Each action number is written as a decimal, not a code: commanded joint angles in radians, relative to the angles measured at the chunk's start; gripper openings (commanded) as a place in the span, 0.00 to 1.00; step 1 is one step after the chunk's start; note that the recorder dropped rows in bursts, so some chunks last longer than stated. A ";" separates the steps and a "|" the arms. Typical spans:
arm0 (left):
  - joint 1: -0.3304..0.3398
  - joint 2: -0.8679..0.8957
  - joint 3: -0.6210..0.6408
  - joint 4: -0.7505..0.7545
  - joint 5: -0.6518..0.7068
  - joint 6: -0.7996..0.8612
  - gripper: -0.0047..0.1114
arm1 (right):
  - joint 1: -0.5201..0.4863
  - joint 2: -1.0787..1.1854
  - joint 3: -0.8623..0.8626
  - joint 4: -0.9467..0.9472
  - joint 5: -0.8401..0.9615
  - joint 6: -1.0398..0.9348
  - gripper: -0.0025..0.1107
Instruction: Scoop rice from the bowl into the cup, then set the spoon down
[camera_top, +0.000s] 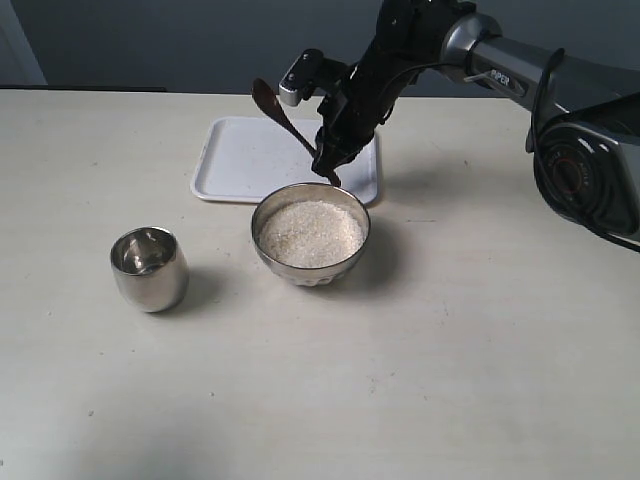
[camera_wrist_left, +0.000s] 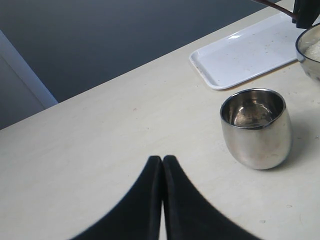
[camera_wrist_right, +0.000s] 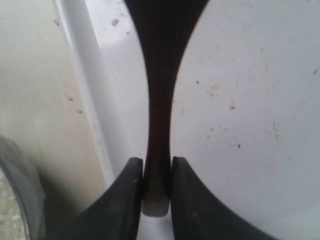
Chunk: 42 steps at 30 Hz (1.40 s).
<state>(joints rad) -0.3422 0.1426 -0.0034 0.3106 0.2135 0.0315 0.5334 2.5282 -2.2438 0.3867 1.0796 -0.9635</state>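
Right now your right gripper (camera_top: 328, 158) hangs just behind the bowl (camera_top: 310, 272), above the near edge of the white tray (camera_top: 235, 150). Its jaws are pinched narrowly on the handle of the spoon (camera_top: 268, 102). In the right wrist view you see both fingers (camera_wrist_right: 127, 195) pressing the dark handle (camera_wrist_right: 159, 100) near its end, with the tray (camera_wrist_right: 250, 100) beneath and the bowl's rim (camera_wrist_right: 20, 200) at the edge. The spoon slants up and away from the bowl, its head raised over the tray. Rice (camera_top: 312, 232) lies in the bowl, nearly up to the rim. The cup (camera_top: 150, 268) stands upright on the table (camera_top: 450, 380), left of the bowl and apart from it. Your left gripper (camera_wrist_left: 162, 160) sits near the cup (camera_wrist_left: 257, 130) on the side away from the bowl. Its fingers are pressed together and hold nothing.
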 joint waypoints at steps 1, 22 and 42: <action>-0.010 -0.007 0.003 -0.003 -0.005 -0.003 0.04 | -0.005 -0.006 -0.004 0.024 0.009 0.045 0.02; -0.010 -0.007 0.003 -0.003 -0.005 -0.003 0.04 | -0.005 -0.015 -0.004 -0.031 -0.029 0.165 0.57; -0.010 -0.007 0.003 -0.006 -0.008 -0.003 0.04 | -0.005 -0.345 -0.004 -0.325 0.141 0.545 0.01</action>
<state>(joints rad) -0.3422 0.1426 -0.0034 0.3106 0.2135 0.0315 0.5334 2.2403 -2.2438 0.0678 1.2141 -0.4666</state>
